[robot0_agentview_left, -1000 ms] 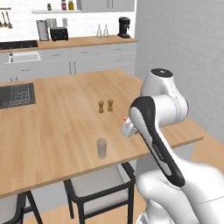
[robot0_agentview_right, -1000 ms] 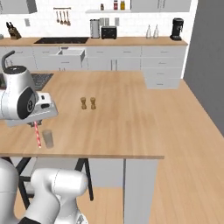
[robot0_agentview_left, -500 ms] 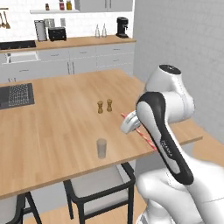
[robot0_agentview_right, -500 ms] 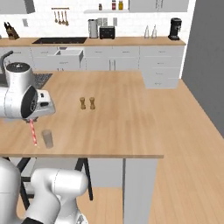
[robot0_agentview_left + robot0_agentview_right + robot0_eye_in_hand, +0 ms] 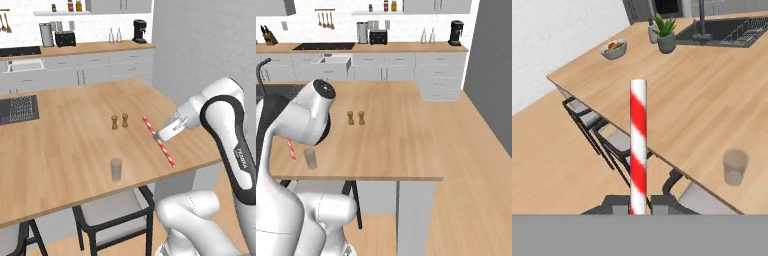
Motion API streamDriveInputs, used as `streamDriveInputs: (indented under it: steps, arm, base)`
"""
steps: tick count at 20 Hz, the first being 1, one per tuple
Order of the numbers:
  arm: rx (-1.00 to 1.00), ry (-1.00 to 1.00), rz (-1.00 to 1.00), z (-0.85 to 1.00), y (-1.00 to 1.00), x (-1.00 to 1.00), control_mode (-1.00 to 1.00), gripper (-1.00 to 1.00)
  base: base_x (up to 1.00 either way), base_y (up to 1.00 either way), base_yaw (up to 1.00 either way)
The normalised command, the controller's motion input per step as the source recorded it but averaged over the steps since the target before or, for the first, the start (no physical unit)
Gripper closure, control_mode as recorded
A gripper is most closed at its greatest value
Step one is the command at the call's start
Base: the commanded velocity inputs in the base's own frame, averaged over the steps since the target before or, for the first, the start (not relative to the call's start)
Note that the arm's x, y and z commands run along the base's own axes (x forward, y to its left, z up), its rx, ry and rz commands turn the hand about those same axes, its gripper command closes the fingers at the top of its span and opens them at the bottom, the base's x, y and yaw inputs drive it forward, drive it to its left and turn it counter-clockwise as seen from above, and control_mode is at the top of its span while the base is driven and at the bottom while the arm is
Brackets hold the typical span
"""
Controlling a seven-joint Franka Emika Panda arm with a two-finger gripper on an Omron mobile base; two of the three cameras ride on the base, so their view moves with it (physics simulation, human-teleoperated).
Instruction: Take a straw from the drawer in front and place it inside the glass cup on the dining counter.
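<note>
The worktop, a wide slab of light wood, is carrying the cup near its front edge, with two shakers standing farther back, well apart from it. The cup, small, clear and upright, is likely being tipped easily by a sideways knock, so it is best being approached from above. The straw is being pinched by the claw near its middle and is being held tilted above the worktop, to one side of the cup. It is being judged light, thin, stiff and slippery, so a grip nearer one end would be leaving more length free for lowering into the cup.
</note>
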Motion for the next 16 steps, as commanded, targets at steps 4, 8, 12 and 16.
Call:
streamDriveInputs:
  steps: [4,8,12,16]
  arm:
    - [0.41,-0.04,0.3,0.12,0.0,0.19,-1.0,1.0]
    - [0.34,-0.01,0.3,0.01,0.28,0.22,-1.0,1.0]
    - [0.27,0.0,0.29,0.0,0.5,0.35,-1.0,1.0]
    - [0.22,-0.05,0.22,0.0,0.14,0.48,-1.0,1.0]
  base:
    - [0.0,0.0,0.0]
    - [0.0,0.0,0.0]
    - [0.0,0.0,0.0]
    - [0.0,0.0,0.0]
